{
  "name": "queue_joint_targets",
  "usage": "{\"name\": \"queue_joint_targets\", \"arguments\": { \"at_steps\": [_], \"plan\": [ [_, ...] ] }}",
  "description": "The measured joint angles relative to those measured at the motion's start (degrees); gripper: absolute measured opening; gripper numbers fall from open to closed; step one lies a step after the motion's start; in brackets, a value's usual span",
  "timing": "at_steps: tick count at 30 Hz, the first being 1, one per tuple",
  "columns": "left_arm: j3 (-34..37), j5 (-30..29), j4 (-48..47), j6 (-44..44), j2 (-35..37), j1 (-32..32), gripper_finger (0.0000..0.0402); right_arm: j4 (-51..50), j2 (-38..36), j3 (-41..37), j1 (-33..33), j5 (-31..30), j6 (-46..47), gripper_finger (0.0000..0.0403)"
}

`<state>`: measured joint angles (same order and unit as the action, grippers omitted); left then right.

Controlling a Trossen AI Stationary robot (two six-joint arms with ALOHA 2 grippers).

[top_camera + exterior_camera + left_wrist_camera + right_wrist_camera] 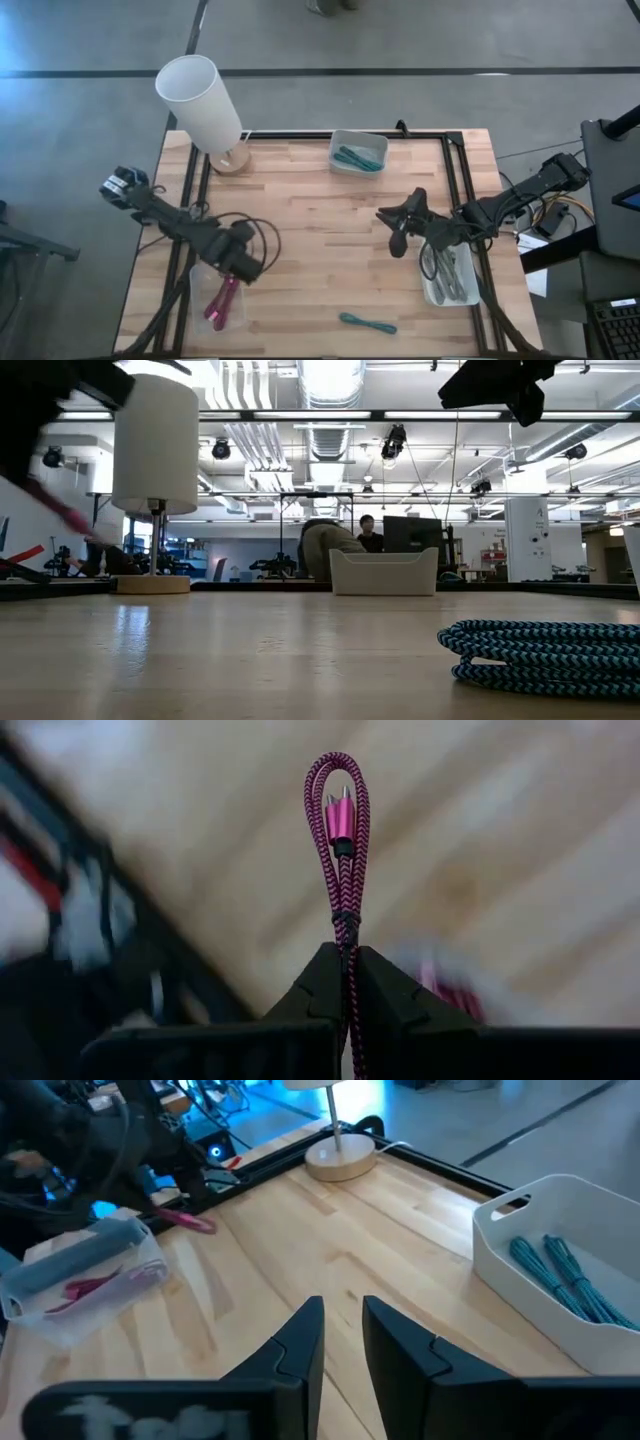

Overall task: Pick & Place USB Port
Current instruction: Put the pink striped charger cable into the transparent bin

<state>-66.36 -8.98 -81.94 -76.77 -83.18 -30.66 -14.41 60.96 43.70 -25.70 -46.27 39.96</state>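
left end effector (232,277) clamped on pink cable (344,840), above clear tray (222,305) near table's (320,210) front-left corner | right end effector (398,243) narrow gap, holding nothing, by table's right edge | teal cable (366,322) loose at front edge; more teal cables in bin (359,150) at back edge

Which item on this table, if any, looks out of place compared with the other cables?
One teal cable lies loose on the bare wood near the table's front edge, while other teal cables sit in the white bin at the back. The left gripper has its fingers shut on a pink cable.
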Motion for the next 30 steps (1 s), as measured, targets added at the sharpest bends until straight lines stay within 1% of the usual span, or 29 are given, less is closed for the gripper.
{"name": "queue_joint_targets", "arguments": {
  "at_steps": [4, 7, 11, 14, 16, 18, 21, 23, 25, 28, 30],
  "plan": [
    [-1.4, 10.8, -0.2, -8.3, 0.0, -4.3, 0.0015, 0.0, 0.0, 0.0, 0.1, 0.2, -0.2, 0.007],
    [-2.6, 14.7, -0.7, -13.7, -0.1, -7.4, 0.0015, 0.0, 0.0, 0.0, 0.1, 0.2, -0.2, 0.0073],
    [-4.4, 14.9, -1.8, -19.6, -0.1, -10.6, 0.0015, 0.0, 0.0, 0.0, 0.1, 0.2, -0.2, 0.0075],
    [-6.0, 12.3, -2.9, -24.6, -0.1, -12.4, 0.0014, -0.1, 0.0, 0.0, 0.1, 0.2, -0.2, 0.0071],
    [-7.2, 12.4, -3.1, -26.7, -0.1, -13.3, 0.0014, -0.1, 0.0, 0.0, 0.4, 0.3, -0.6, 0.0068],
    [-8.4, 15.5, -2.9, -28.5, -0.1, -14.1, 0.0014, 0.0, 0.0, 0.0, 0.9, 0.3, -1.7, 0.0066],
    [-9.8, 24.3, -1.6, -29.9, -0.2, -14.6, 0.0014, 0.1, 0.0, 0.0, 1.9, 0.2, -3.8, 0.0066],
    [-10.3, 27.7, -0.6, -30.5, -0.5, -15.0, 0.0014, 0.1, 0.3, 0.0, 2.4, 0.2, -4.2, 0.0066],
    [-10.5, 28.5, 1.3, -31.5, -1.1, -15.1, 0.0014, 0.0, 1.0, 0.0, 2.4, 0.2, -4.2, 0.0066],
    [-9.0, 27.7, 5.0, -31.9, -2.3, -15.2, 0.0014, 0.0, 2.6, 0.0, 2.3, 0.6, -4.2, 0.0066],
    [-7.2, 27.1, 5.6, -31.1, -3.4, -15.2, 0.0014, 0.0, 3.9, 0.0, 2.3, 2.6, -4.1, 0.0066]
  ]
}}
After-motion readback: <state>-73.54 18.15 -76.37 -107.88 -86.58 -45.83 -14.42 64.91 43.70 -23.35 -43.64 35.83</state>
